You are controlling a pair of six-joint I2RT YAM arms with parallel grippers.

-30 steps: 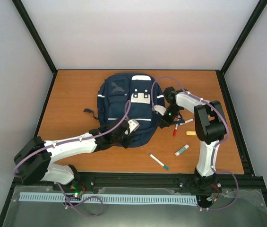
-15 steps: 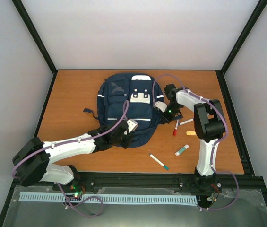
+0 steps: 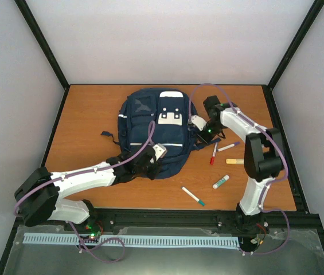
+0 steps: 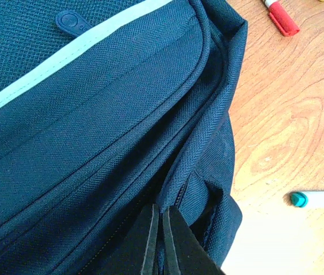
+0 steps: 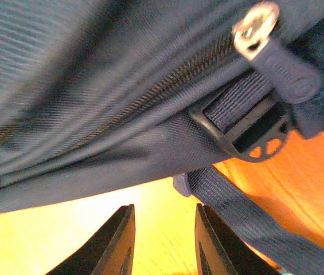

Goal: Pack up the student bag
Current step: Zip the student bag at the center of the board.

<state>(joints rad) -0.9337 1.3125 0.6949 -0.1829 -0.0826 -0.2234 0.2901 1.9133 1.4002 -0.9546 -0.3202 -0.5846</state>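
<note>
1. The student bag is lying flat at the middle of the table.
2. The left gripper is pressing near-closed jaws against its lower seam; grip unclear.
3. The right gripper is hovering empty, jaws parted, beside its right edge.

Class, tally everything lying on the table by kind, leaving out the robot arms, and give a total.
Backpack: 1
Slim pens or markers: 3
Short green-capped stick: 1
Small yellow piece: 1
Total: 6
</note>
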